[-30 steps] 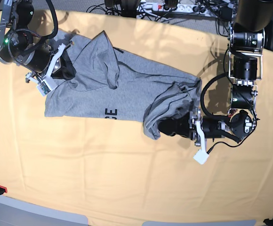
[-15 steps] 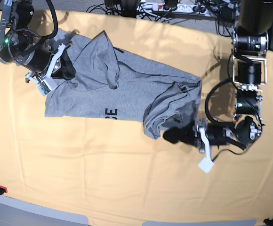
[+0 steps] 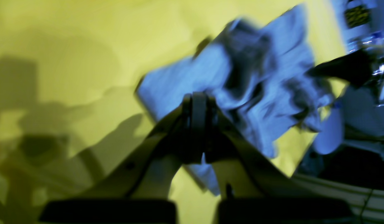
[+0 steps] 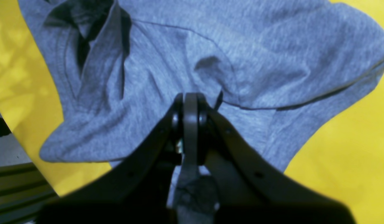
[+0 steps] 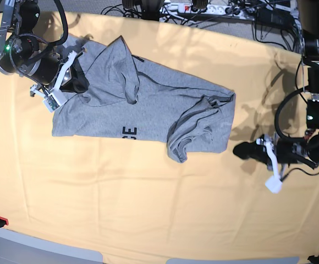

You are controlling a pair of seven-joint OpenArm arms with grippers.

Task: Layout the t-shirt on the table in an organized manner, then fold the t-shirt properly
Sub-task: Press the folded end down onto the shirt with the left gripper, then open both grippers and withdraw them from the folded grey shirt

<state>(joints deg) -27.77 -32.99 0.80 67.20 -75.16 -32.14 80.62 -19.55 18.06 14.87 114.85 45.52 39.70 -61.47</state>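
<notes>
Base view: whole t-shirt [image 5: 148, 107] on the table [image 5: 148, 209], long axis slanting from far-left corner down toward the right; black letters near its front edge; bunched folds at its right end.
Right wrist view: right gripper [image 4: 190, 102] shut on nothing, above the t-shirt [image 4: 241, 53]; seam lines plain, lettering unseen.
Left wrist view: blurred; left gripper [image 3: 198, 102] fully closed, gripping nothing, shirt [image 3: 241, 90] beyond it.
Left gripper, base view: [image 5: 242, 149] clear of the shirt's right end, over bare table.
Right gripper, base view: [image 5: 74, 77] at shirt's far-left end.
</notes>
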